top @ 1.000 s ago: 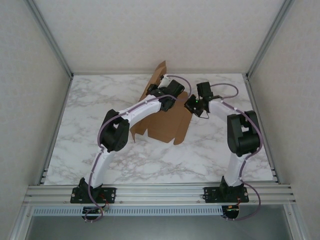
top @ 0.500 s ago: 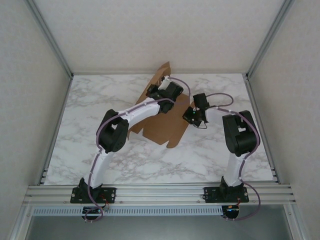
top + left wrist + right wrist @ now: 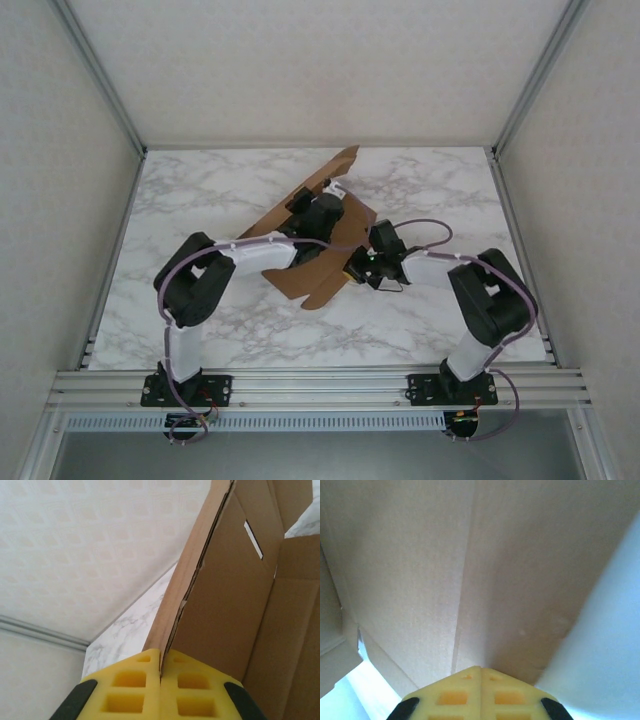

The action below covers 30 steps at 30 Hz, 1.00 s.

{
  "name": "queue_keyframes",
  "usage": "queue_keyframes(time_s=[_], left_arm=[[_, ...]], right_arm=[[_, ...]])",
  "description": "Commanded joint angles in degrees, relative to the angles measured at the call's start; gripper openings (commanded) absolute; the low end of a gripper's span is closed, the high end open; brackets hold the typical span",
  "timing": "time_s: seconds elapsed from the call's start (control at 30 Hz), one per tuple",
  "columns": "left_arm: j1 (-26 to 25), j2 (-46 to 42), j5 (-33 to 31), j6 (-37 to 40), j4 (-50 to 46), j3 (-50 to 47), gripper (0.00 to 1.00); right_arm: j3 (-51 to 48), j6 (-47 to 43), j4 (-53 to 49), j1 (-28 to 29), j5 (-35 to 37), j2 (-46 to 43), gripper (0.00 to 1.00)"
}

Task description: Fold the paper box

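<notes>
**Top view:** The paper box (image 3: 312, 280) sits partly raised at the middle of the marble table (image 3: 200, 190). One long panel tilts up just beyond the left claw (image 3: 322, 212), and the rest of the sheet spreads low between the two claws, reaching the right claw (image 3: 357, 272). The job looks no more than half done. One wall is lifted, but no closed box shape shows, and the side flaps and tabs appear loose. The left arm crouches low with its elbow thrown out to its own left and its forearm reaching across to the cardboard. The right arm is folded just as low, its forearm pointing in at the sheet's near right edge.

**Left wrist view:** The left claw (image 3: 160, 662) is clamped on the thin edge of an upright panel that climbs away from its tip. A narrow slot (image 3: 254, 539) is cut in the panel far ahead and to the right.

**Right wrist view:** The right claw (image 3: 480, 675) has its yellow pads pressed together with nothing visible between them. Cardboard spreads directly ahead, and a crease (image 3: 465, 580) runs down to the tip. It cannot be told whether the tip presses on the cardboard.
</notes>
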Motion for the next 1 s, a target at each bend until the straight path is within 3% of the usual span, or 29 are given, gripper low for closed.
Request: queue_keyframes(time_s=[0.0, 0.1, 0.23, 0.33, 0.43, 0.57, 0.67, 0.8, 0.97], left_arm=[[0.4, -0.9, 5.8, 11.8, 10.2, -4.6, 0.0], [0.8, -0.8, 8.5, 16.4, 15.9, -7.3, 0.0], [0.7, -0.8, 10.6, 18.5, 18.7, -8.6, 0.0], [0.8, -3.2, 15.4, 18.3, 17.0, -10.2, 0.0], [1.0, -5.1, 19.2, 20.9, 20.3, -12.9, 0.0], [1.9, -5.0, 21.6, 23.3, 19.7, -12.8, 0.0], [2.9, -5.1, 23.6, 22.7, 18.8, -12.4, 0.0], [4.1, -3.9, 25.7, 22.0, 16.2, -9.6, 0.0], [5.0, -2.3, 28.2, 20.6, 12.9, -5.9, 0.0]], right_arm=[[-0.5, 0.8, -10.1, -4.6, 2.8, -9.9, 0.0], [2.4, -3.1, -17.1, -10.5, 4.5, -15.4, 0.04], [9.2, -7.6, -23.3, -15.4, 5.4, -17.0, 0.35], [11.6, -8.7, -19.9, -17.9, 1.0, -16.1, 0.47], [16.5, -10.1, -14.7, -18.5, -9.1, -10.3, 0.62], [20.4, -8.0, -9.0, -18.5, -13.5, -4.3, 0.8], [21.7, -3.3, -0.9, -18.3, -17.4, -0.8, 0.81], [24.5, 0.7, 5.4, -17.4, -19.2, 2.1, 0.72], [29.3, 0.6, 2.8, -15.5, -17.8, 5.3, 0.63]])
